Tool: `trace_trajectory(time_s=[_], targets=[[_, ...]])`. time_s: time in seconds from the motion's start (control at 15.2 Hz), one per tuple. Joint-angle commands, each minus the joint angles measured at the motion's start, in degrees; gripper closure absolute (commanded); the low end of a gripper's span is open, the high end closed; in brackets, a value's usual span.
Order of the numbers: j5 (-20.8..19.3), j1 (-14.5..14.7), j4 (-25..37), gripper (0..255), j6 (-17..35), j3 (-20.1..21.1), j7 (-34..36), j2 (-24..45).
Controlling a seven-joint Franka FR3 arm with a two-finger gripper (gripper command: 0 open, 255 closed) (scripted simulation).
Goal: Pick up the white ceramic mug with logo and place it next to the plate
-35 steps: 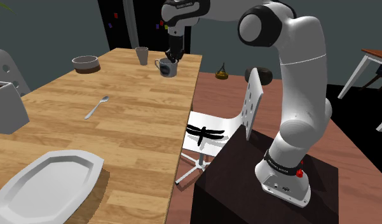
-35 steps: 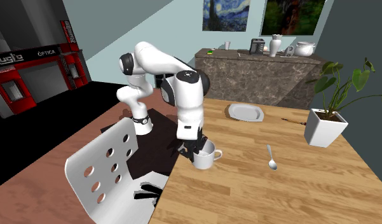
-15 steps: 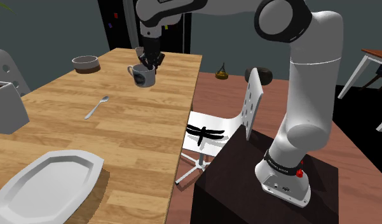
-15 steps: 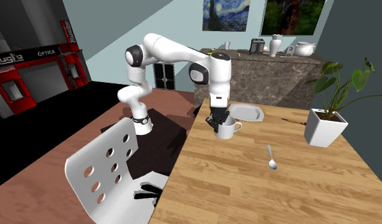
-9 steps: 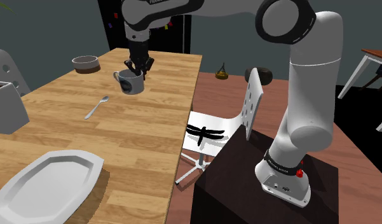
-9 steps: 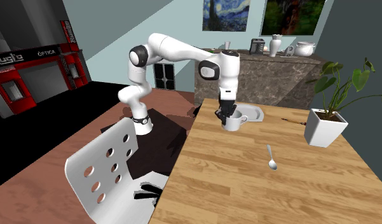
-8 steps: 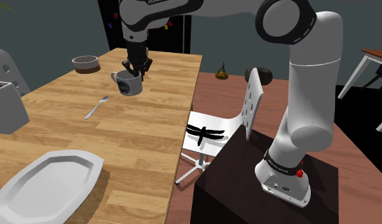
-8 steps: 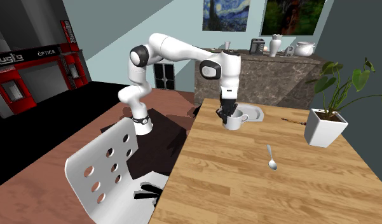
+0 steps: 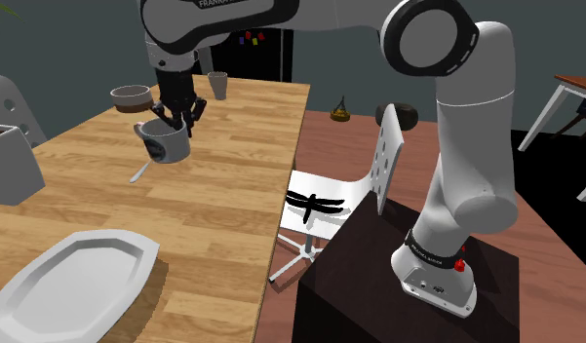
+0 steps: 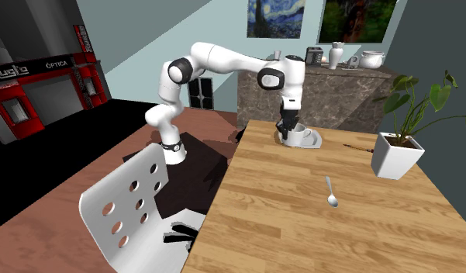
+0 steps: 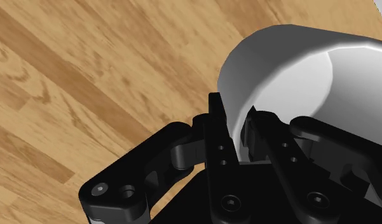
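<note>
Wooden table [image 9: 232, 195] | teal walls [image 10: 169, 23] | gripper [image 9: 175, 119] clasps white mug [image 9: 166, 144] by rim, above tabletop | plate [image 9: 76, 278] apart

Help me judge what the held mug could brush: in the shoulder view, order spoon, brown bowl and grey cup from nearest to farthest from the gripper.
1. The spoon, on the table, partly hidden by the white mug in the gripper.
2–3. The brown bowl, toward the shoulder view's left, and the grey cup, at the table's far end: too close to call.

You're in a home dining room: wooden table [image 9: 222, 195], plate [image 9: 71, 283], spoon [image 10: 332, 197], white chair [image 10: 99, 250], potted plant [image 10: 397, 147], framed paintings [image 10: 275, 17].
</note>
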Motion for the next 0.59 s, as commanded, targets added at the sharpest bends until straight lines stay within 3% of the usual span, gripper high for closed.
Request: trace_trajectory(time_s=[0.0,0.26,0.53], targets=[[-0.51,1.75,2.47,255,-0.68,0.59,2.41,1.72],[-1.53,5.29,8.23,255,-2.61,1.56,6.78,5.49],[-1.52,5.20,5.00,255,0.52,1.52,6.76,5.40]])
